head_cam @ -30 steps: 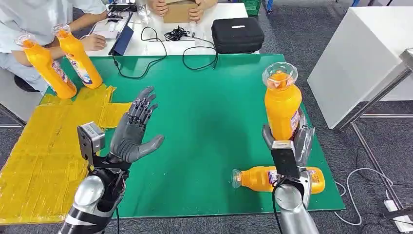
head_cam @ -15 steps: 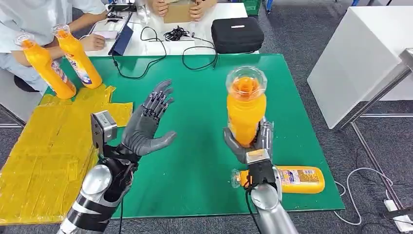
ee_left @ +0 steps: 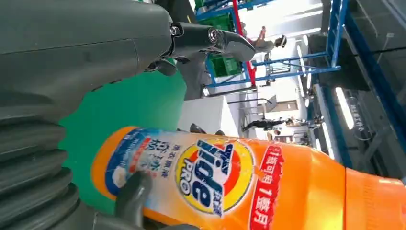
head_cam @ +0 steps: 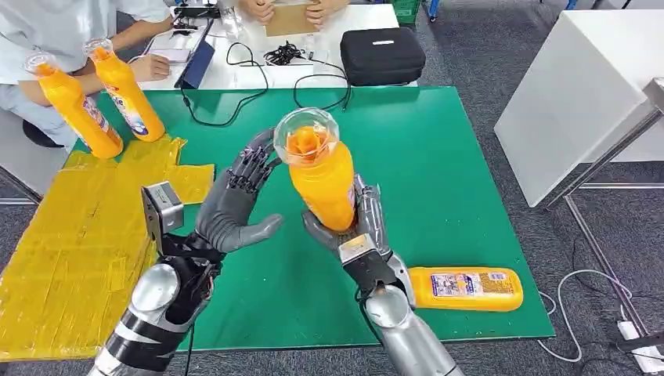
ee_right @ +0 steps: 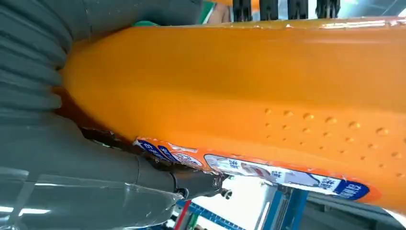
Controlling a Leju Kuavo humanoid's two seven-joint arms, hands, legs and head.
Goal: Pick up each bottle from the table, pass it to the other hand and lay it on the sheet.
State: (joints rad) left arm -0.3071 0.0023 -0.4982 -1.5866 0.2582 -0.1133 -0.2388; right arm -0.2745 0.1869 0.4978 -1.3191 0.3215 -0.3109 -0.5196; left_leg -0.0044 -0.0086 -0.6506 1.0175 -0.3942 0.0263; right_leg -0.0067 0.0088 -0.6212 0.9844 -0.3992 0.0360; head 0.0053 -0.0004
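Right hand grips upright orange bottle; left hand spread wide, holding nothing, beside it.

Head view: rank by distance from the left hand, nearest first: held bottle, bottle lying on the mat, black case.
1. Held bottle: upright in the right hand, right beside the left hand's open palm.
2. Lying bottle: on the green mat's near right edge.
3. Black case: on the white table beyond the mat.
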